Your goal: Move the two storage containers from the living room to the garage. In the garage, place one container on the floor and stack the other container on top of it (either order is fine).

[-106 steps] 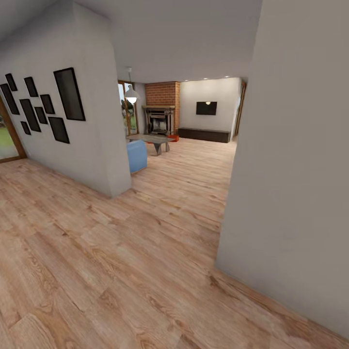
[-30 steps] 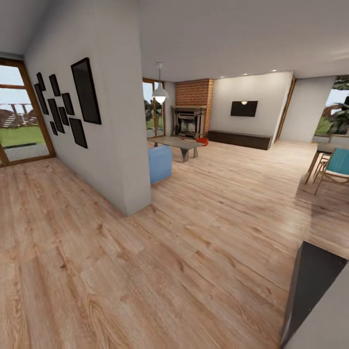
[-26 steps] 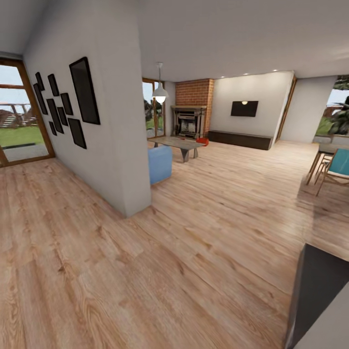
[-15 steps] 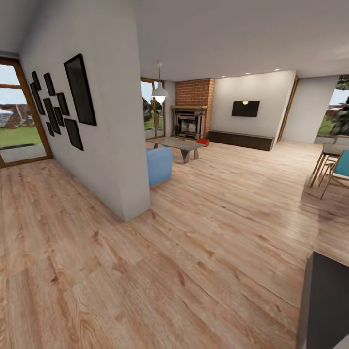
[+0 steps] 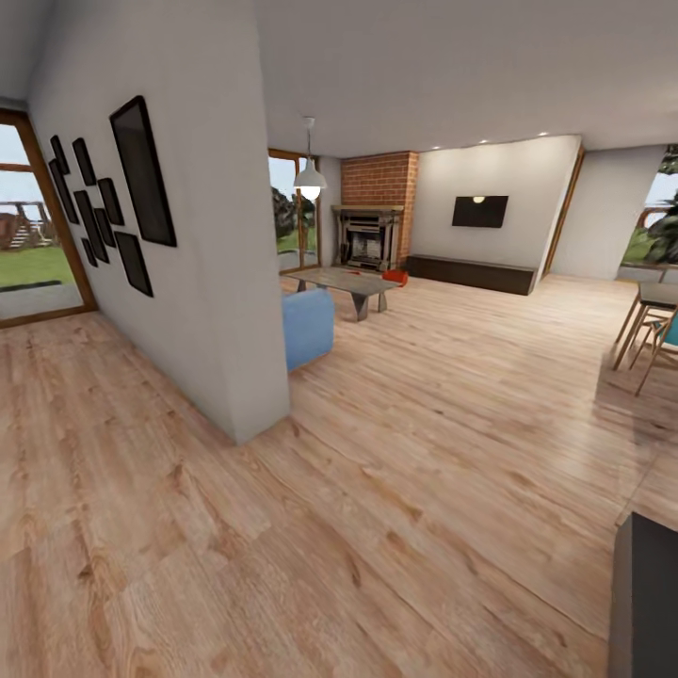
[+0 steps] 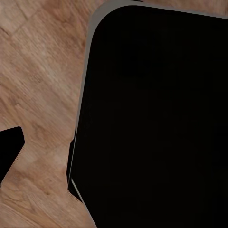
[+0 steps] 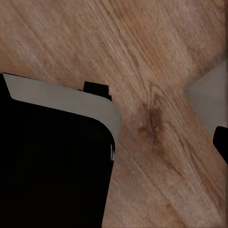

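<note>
Light wood plank floor runs across the whole head view, from foreground thru to the living room at the far end. Beige partition wall stands left of centre w/ a cluster of black picture frames on its side face. Wood-framed glass door at far left, grass outside.

Past the partition's end: blue sofa corner, just beside the wall. Beyond it a grey low table, pendant lamp hanging above. Brick fireplace on the back wall, dark TV to its right over a long dark low cabinet.

Small orange-red shape on the floor near the fireplace, just right of the low table – looks like one of the storage containers. Too far and small to make out walls, or whether it's one bin or two.

Right edge: wooden table and chair legs, teal seat partly cut off. Dark block at lower right corner, prob. a piece of furniture.

Left wrist view: large black rounded body over wood planks, dark tip at edge. Right wrist view: black/grey rounded body over planks. Claw state: can't tell for either side, fingers not clearly made out.
</note>
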Robot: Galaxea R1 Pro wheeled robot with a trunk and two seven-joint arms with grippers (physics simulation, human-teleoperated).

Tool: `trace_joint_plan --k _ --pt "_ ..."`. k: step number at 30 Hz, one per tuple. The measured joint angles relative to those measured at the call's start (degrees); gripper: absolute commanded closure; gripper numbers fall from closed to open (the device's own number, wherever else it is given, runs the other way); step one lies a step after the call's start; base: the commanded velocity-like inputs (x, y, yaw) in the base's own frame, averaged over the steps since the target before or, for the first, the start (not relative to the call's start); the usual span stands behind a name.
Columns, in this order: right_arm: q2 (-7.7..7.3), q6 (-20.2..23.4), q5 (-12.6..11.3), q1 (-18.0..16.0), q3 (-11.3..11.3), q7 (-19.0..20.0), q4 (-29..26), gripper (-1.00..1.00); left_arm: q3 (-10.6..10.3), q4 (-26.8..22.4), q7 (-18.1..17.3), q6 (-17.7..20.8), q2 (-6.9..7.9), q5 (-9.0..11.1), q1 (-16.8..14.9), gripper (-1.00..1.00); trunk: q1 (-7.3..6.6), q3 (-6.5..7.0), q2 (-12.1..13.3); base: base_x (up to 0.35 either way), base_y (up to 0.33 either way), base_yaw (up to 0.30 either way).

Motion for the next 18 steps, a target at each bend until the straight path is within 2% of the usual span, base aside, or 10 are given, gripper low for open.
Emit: trace_joint_plan --k 18 --pt "0.01 0.0 0.0 0.0 0.0 0.0 0.0 -1.0 0.0 0.0 0.0 0.0 0.0 0.0 0.0 -1.0 0.0 0.0 0.0 0.321 0.0 0.0"
